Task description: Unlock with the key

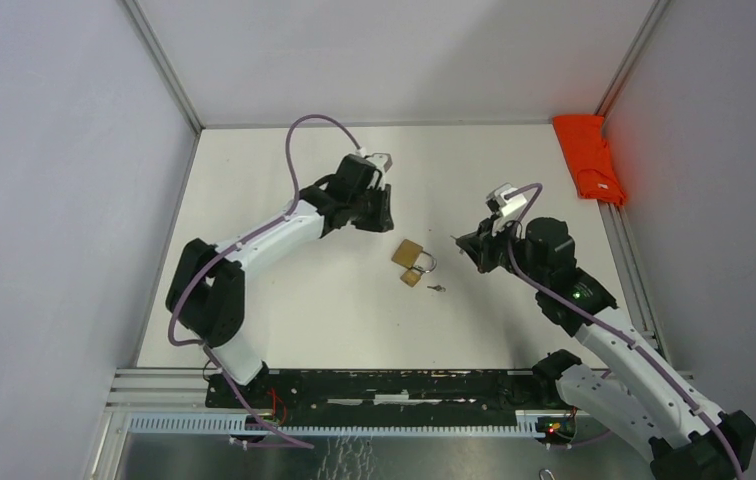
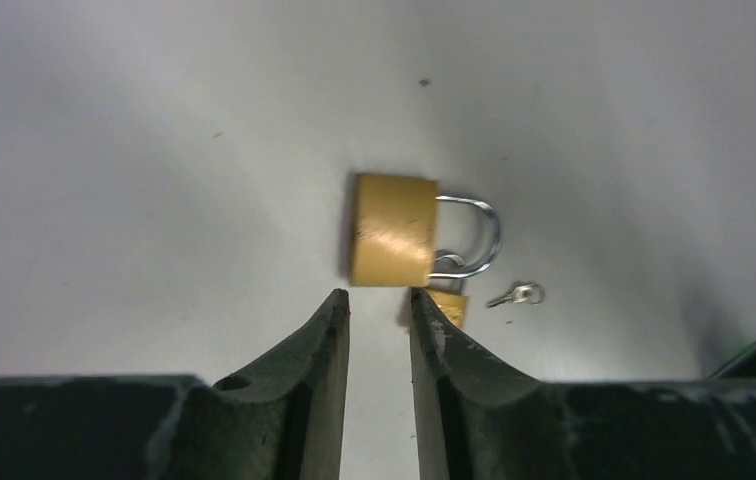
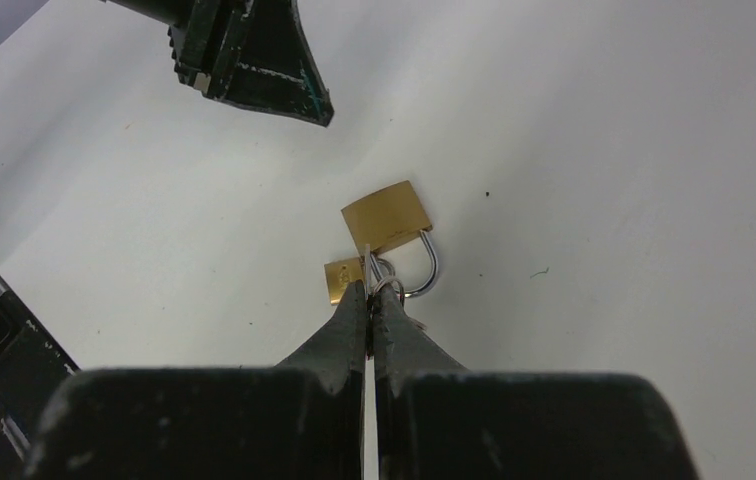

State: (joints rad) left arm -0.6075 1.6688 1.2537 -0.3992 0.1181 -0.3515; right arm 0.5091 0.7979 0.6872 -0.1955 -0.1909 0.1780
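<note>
Big padlock (image 1: 407,253) flat near centre of table (image 1: 294,320), linked by shackle to small padlock (image 1: 411,278); key (image 1: 437,289) loose just beside, toward right edge. Left gripper (image 2: 379,297) narrowly parted, empty, tips well above the table. Right gripper (image 3: 369,290) pinched tight, off to the locks' right (thin silver sliver at tips, cannot tell if held).

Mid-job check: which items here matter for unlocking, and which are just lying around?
For the job: large padlock, small padlock at its shackle, loose key beside them.
Lying about: orange object at the far right edge.
</note>
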